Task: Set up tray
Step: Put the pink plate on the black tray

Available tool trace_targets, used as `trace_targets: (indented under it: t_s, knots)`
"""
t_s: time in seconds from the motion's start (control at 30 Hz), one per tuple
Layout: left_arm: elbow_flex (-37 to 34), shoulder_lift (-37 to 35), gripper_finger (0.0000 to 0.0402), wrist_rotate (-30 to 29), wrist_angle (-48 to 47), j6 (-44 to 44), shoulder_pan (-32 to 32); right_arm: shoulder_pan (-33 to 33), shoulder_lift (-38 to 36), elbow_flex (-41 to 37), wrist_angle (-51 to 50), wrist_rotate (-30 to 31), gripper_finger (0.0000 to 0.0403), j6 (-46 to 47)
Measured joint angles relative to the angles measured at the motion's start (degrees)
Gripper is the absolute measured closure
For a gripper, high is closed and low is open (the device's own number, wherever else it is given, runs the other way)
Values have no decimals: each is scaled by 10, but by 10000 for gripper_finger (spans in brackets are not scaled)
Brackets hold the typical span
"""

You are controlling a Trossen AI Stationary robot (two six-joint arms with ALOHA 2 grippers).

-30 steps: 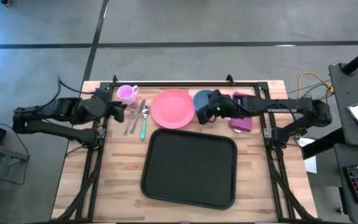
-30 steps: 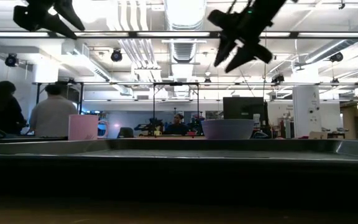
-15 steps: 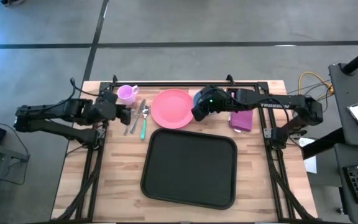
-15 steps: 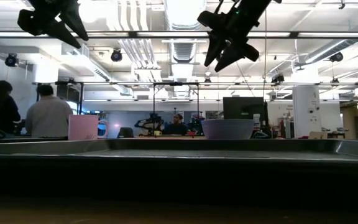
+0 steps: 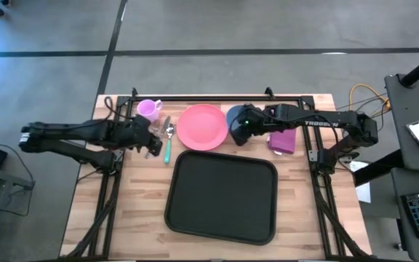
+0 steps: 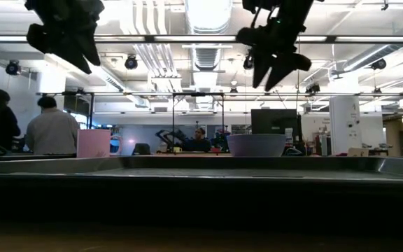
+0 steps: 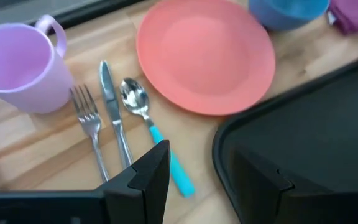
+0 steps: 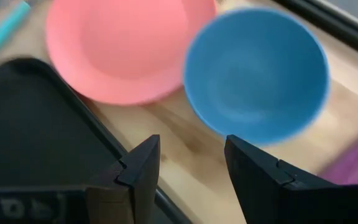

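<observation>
The black tray [image 5: 220,196] lies flat at the near middle of the table. Behind it sit a round pink plate [image 5: 201,126], a blue bowl [image 5: 231,114], a purple cup [image 5: 148,109] and a fork, knife and teal-handled spoon [image 5: 167,137]. My left gripper [image 5: 153,140] hangs open above the cutlery; in its wrist view the spoon's handle [image 7: 166,152] lies ahead of the open fingers [image 7: 191,177]. My right gripper [image 5: 237,135] hovers open over the near edge of the bowl [image 8: 257,78]. In the low view both grippers are well above the table.
A purple cloth [image 5: 283,140] lies right of the bowl, under the right arm. The cup stands at the far left by the frame rail. The tray's raised rim [image 6: 201,164] fills the low view. Bare wood shows left and right of the tray. People stand in the room beyond.
My left gripper has shifted a little toward the table's near edge, above the cutlery. My right gripper swung a little toward the plate and came back toward the bowl. Nothing on the table has moved.
</observation>
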Motion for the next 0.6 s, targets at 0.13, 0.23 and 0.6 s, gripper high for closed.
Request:
trace_targets:
  t_s: [0.13, 0.23, 0.6]
  knots:
    - [-3, 25, 261, 10, 10, 0, 0, 0, 0, -4, -49, -1, 234, 23]
    - [-7, 45, 261, 11, 9, 9, 0, 1, 0, -9, -78, -12, 234, 37]
    - [-15, 113, 261, 51, 29, 81, 0, 52, -1, -97, -82, -112, 235, 60]
